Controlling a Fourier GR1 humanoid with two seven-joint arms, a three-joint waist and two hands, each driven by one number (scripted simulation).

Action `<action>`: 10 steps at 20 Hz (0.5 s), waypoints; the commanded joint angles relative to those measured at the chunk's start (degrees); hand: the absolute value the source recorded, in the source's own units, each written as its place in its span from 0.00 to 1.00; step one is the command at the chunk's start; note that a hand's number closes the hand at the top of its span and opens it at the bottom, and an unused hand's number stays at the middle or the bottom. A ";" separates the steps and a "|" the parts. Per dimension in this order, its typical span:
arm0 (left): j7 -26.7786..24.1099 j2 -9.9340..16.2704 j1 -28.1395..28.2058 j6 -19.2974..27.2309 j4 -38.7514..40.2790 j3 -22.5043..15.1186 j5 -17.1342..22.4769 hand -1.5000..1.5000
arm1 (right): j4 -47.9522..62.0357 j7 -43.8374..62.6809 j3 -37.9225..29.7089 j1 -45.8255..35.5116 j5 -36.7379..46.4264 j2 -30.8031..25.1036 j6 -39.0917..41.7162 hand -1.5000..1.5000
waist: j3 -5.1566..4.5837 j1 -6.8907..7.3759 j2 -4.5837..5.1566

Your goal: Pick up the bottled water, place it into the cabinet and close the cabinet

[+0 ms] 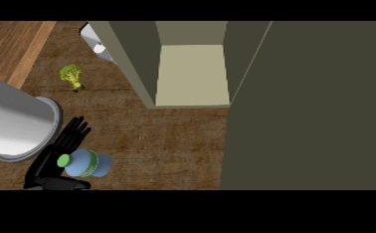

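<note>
Standing upright on the wooden table (161, 142), well below and left of the open cabinet (192, 72): the bottled water (86, 163), long axis running vertically, so seen almost end-on from above, cap facing up toward the camera and tipping slightly left. Showing a green cap, a pale blue translucent body and a thin green band around the shoulder. Appearing short and round from this steep angle.

Resting just left of the bottle and touching it: the left robot hand (58, 147), black, fingers stretched straight and fanning up toward the cabinet, thumb lying beneath the bottle's lower edge, not curling round it. Holding nothing; spread wide against the bottle's left side. Coming in from the lower left, separate from the large grey cylinder above and left of the bottle.

Showing nowhere: the right robot hand.

Standing with its door (301, 107) swung out, a broad dark olive panel filling the area right of the bottle; pale inner shelf (192, 75) visible up and right of the bottle.

Lying well above the bottle, left of the cabinet: a small yellow-green broccoli piece (71, 76). Peeking out beside the cabinet's upper left edge: a partly hidden grey-white object (95, 43), too concealed to identify.
</note>
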 commanded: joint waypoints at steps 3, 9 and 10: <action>-11.15 -0.70 -3.50 -4.84 8.71 -2.53 -2.62 0.00 | 0.27 -0.02 1.23 0.60 1.15 -0.37 0.19 0.00 | -0.04 -0.31 0.06; -12.29 -1.43 -4.67 -7.61 11.08 -3.71 -0.86 0.00 | 3.00 -0.99 1.89 -1.13 2.46 1.20 -1.09 0.00 | -0.05 -0.19 0.07; -10.48 -0.16 -3.98 -10.82 10.54 -3.93 0.19 0.00 | 2.55 0.34 1.03 -2.75 0.64 1.08 -1.07 0.00 | 0.02 0.38 0.02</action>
